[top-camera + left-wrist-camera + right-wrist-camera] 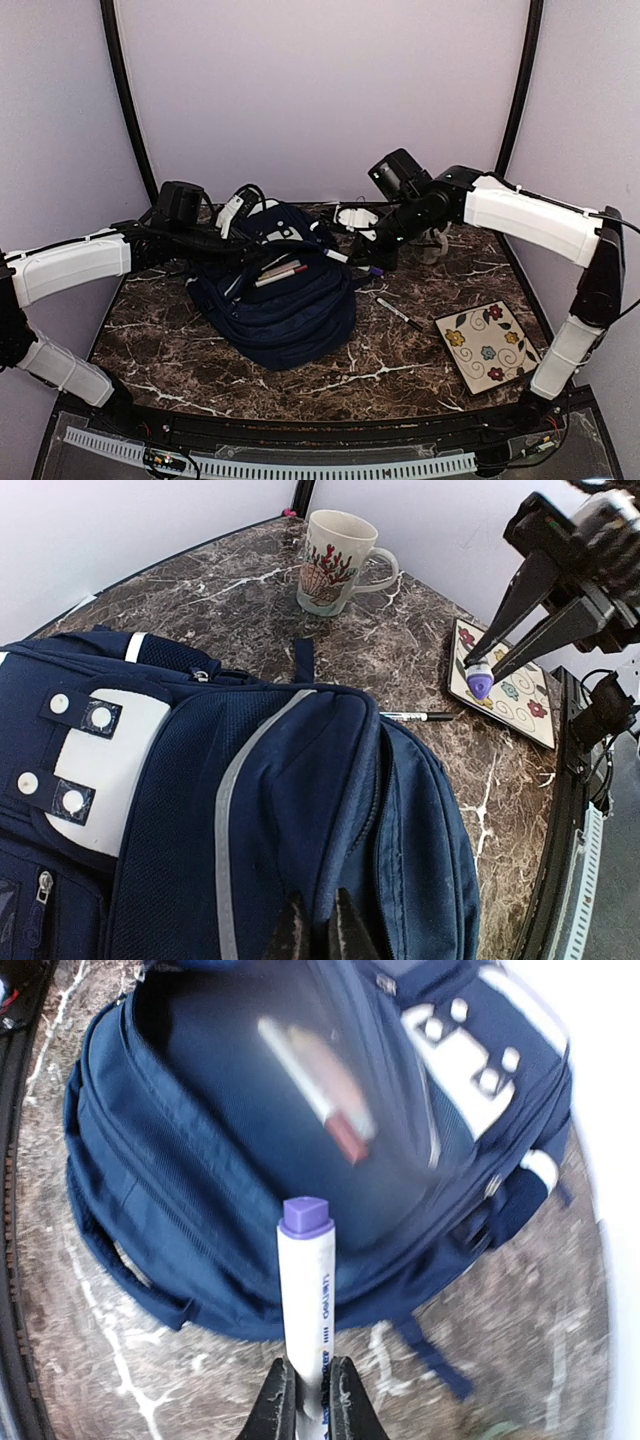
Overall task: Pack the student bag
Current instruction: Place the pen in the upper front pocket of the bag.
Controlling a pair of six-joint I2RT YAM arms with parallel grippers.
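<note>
The backpack (280,305) lies mid-table. At its 2 o'clock edge a purple-capped marker (308,1290) is pinched by the closed right gripper (310,1400), poised for insertion. Its fabric is clamped by the left gripper (315,930) at 10 o'clock, seemingly to hold the mouth open.

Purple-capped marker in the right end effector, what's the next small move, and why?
Probably carry the marker over the open student bag: the right end effector clamps it at the bag's edge, and pens already lie inside.
</note>
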